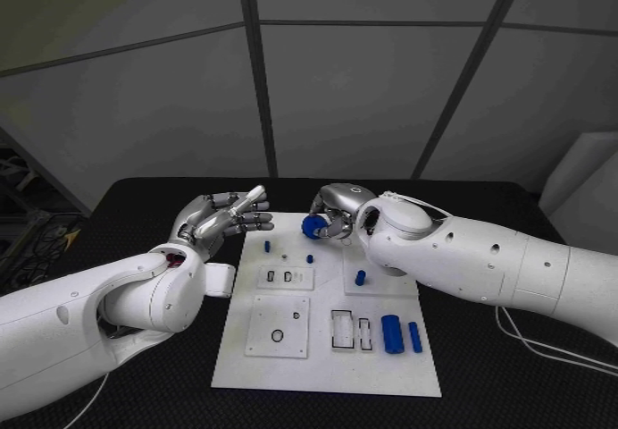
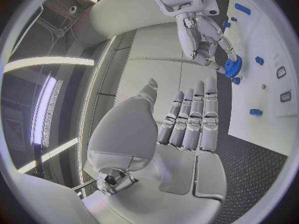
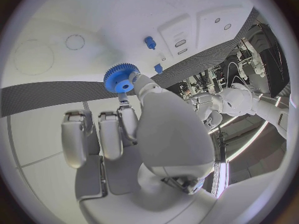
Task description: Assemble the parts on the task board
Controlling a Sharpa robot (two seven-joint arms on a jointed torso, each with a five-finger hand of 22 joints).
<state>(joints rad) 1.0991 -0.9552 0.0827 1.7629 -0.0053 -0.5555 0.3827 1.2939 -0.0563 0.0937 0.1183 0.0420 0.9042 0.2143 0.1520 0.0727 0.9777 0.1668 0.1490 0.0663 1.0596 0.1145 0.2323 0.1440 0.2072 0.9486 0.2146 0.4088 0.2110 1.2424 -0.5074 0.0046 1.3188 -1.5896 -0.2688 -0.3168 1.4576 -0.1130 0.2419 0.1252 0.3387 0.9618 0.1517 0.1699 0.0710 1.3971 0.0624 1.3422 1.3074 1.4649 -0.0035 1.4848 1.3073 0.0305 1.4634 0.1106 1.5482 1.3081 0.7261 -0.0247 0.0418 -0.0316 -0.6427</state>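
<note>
Task board (image 1: 258, 371) w/ blue parts (image 1: 393, 334) at near right; far edge: right hand (image 1: 338, 213) pinching blue gear (image 1: 313, 228), left hand (image 1: 221, 217) released, fingers extended, beside board.

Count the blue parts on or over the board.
6: a gear in the right hand; two small pegs at the board's far end; a stub mid-board; two cylinders lying near its right edge. The hand may hide more.

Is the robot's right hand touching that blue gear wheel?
Touching. In the right wrist view the right hand pinches the blue gear between its fingertips, with no gap; the left wrist view shows the same grip.
</note>
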